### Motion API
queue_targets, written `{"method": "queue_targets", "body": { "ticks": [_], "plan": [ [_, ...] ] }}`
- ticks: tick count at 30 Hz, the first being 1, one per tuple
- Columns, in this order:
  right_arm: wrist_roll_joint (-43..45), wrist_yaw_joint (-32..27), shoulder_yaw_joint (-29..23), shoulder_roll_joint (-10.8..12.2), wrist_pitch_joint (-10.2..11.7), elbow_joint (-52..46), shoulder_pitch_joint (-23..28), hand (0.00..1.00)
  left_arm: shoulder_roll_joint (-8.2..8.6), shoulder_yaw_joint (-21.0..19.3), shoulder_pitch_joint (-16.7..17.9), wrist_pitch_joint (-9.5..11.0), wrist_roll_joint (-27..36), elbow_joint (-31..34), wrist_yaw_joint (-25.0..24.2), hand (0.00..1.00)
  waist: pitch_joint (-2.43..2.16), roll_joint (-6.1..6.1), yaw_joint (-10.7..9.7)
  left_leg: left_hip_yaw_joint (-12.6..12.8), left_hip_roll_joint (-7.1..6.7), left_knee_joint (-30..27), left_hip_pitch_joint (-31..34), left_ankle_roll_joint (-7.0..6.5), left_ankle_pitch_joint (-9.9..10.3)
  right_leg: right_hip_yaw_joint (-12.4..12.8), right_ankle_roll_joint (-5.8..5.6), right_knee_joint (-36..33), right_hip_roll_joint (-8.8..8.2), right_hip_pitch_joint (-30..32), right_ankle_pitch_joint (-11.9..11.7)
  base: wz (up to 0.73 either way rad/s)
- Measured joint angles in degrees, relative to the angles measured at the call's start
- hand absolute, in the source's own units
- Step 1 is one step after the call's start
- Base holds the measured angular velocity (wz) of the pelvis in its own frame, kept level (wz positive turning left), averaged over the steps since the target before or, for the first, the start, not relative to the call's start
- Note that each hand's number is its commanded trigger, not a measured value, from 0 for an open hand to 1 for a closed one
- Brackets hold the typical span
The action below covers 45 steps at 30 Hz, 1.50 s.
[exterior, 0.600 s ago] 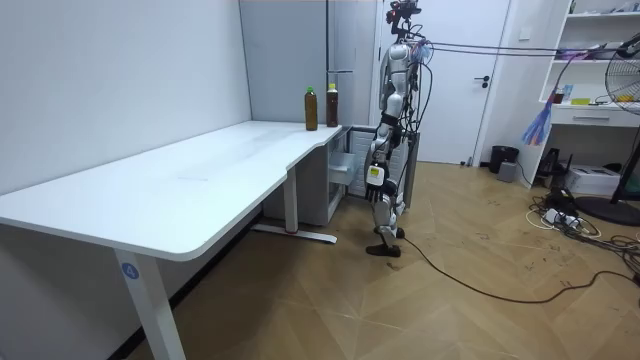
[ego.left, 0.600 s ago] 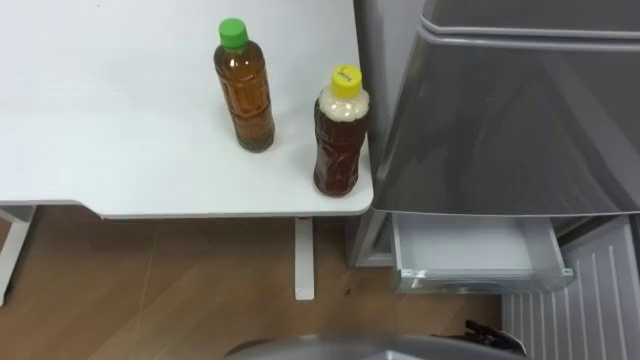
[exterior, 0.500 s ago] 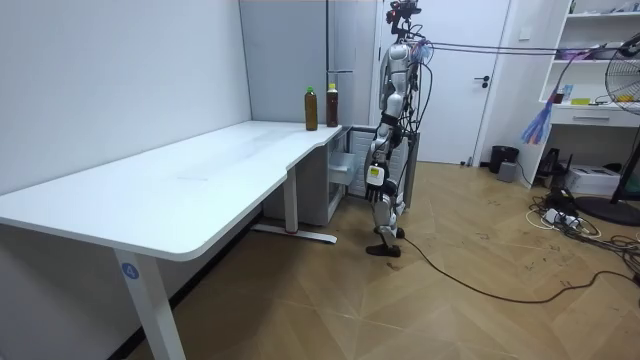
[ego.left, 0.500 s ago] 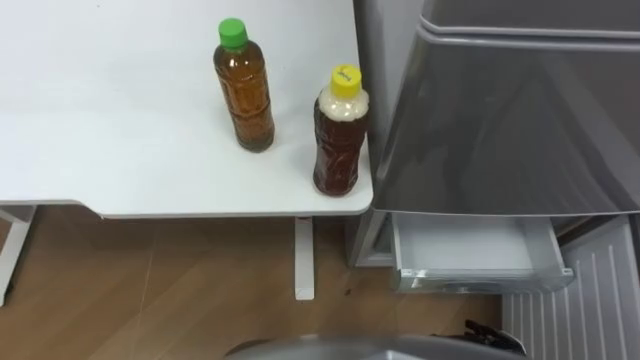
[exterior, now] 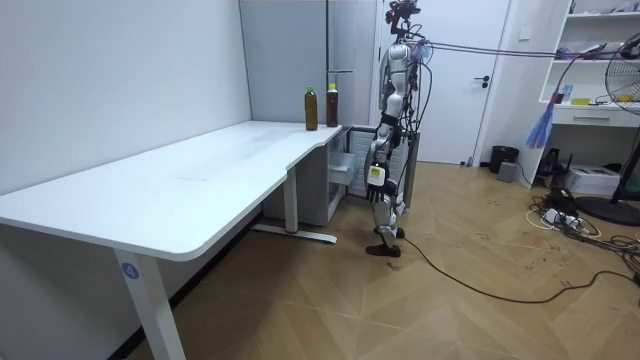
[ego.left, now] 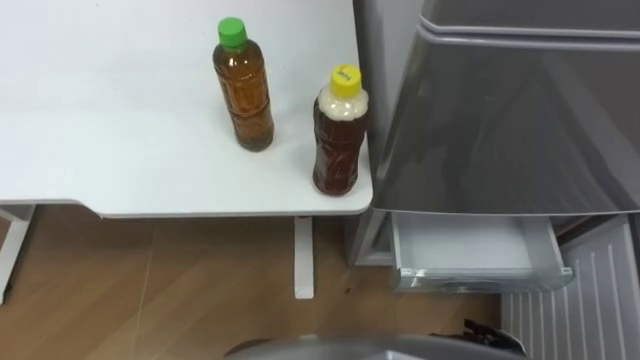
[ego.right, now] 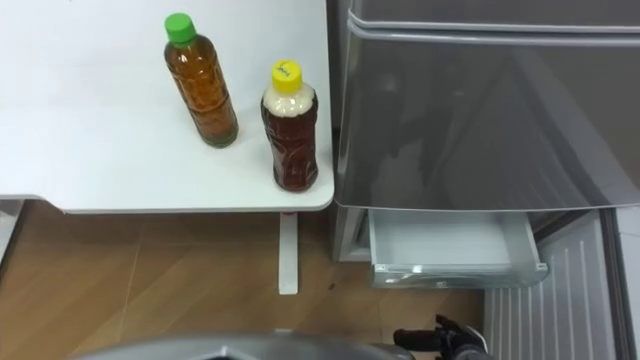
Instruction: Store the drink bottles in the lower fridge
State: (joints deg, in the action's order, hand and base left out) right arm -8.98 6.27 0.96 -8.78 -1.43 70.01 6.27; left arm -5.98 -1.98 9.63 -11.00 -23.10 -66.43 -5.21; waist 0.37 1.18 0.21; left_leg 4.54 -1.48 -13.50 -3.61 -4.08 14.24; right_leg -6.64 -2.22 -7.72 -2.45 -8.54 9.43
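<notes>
Two drinks stand on the white table (ego.left: pixel 110 150) near its right corner. The green-capped bottle (ego.left: pixel 244 88) of brown drink is further in. The yellow-capped bottle (ego.left: pixel 340 132) stands at the table's edge, beside the grey fridge (ego.left: pixel 500 110). The fridge's lower drawer (ego.left: pixel 470 248) is pulled out, white inside, with nothing in it. In the room view I stand upright before the fridge (exterior: pixel 350 60) at the table's far end, with my left hand (exterior: pixel 377 195) hanging at my side. My right hand (ego.right: pixel 445 342) shows dark at the bottom edge, low and far from the bottles.
The table leg (ego.left: pixel 304 260) stands on the wooden floor under the corner. The upper fridge door (ego.right: pixel 480 110) is closed above the drawer. In the room view a fan (exterior: pixel 625 120), shelves and cables lie off at the right, well behind me.
</notes>
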Motion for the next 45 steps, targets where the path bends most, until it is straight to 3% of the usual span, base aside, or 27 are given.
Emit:
{"method": "queue_targets", "body": {
  "ticks": [6,10,18,22,28,34,39,45],
  "plan": [
    [-0.55,-0.97,-0.04,0.19,-0.04,1.83,-0.65,0.0,0.03,-0.39,0.17,-0.08,5.71,-0.07,3.48,0.0,-0.02,-0.01,0.02,-0.11,-0.01,0.01,-0.4,-0.02,0.02,-0.02,0.0,0.01,-0.01,-0.53,0.0,0.0],
    [-2.38,-1.43,-0.47,0.35,-0.25,3.07,-0.67,0.0,0.05,-3.55,0.96,-0.09,10.82,-0.08,6.32,0.0,-0.03,-0.06,0.03,-0.02,-0.01,0.24,-1.09,-0.02,0.01,0.03,0.0,-0.01,-0.01,-1.02,0.0,0.0],
    [-2.44,-2.01,-1.11,0.32,-1.2,3.08,-0.71,0.0,0.03,-9.4,2.37,0.35,29.54,0.17,14.19,0.0,-0.03,-0.1,0.2,-0.11,-0.07,0.29,-1.18,-0.03,0.0,-0.17,-0.01,-0.01,-0.03,-1.14,0.01,0.0],
    [-2.42,-2.06,-1.26,0.31,-1.18,2.83,-0.5,0.0,0.07,-14.36,2.19,2.99,40.31,2.51,18.87,0.0,-0.04,-0.12,0.39,-0.05,-0.06,0.33,-1.21,-0.02,0.0,-2.32,-0.01,-0.04,-0.19,-1.39,0.0,0.0],
    [-2.32,-4.16,-1.81,0.27,-1.08,2.4,0.12,0.0,0.05,-19.39,0.99,7.47,53.84,7.75,27.45,0.0,-0.18,-0.45,2.01,-0.02,-0.08,1.22,-2.24,-0.04,-0.02,-2.78,-0.07,-0.17,-0.2,-1.58,0.04,0.0],
    [-2.03,-4.29,-1.98,0.25,-0.97,0.77,0.77,0.0,0.02,-20.33,1.92,9.94,64.46,14.4,33.49,0.0,-0.27,-0.74,2.23,0.0,-0.11,1.81,-2.49,-0.04,-0.04,-2.94,-0.07,-0.09,-0.16,-1.48,0.05,0.01],
    [0.08,-5.02,-2.37,0.18,-0.64,-0.22,0.79,0.0,-0.02,-20.12,1.67,13.48,66.13,23.93,38.55,0.0,-0.37,-0.6,2.24,-0.15,-0.17,1.78,-2.08,-0.07,-0.05,-3.01,-0.07,-0.09,-0.25,-1.04,0.04,0.01],
    [0.73,-4.88,-2.37,0.35,1.22,-1.21,1.17,0.0,-0.02,-19.59,0.69,17.54,60.37,37.37,45.43,0.0,-0.37,-0.58,1.8,-0.19,-0.22,1.72,-2.19,-0.08,-0.06,-3.03,-0.07,-0.01,-0.28,-1.35,0.05,0.0]
  ]
}}
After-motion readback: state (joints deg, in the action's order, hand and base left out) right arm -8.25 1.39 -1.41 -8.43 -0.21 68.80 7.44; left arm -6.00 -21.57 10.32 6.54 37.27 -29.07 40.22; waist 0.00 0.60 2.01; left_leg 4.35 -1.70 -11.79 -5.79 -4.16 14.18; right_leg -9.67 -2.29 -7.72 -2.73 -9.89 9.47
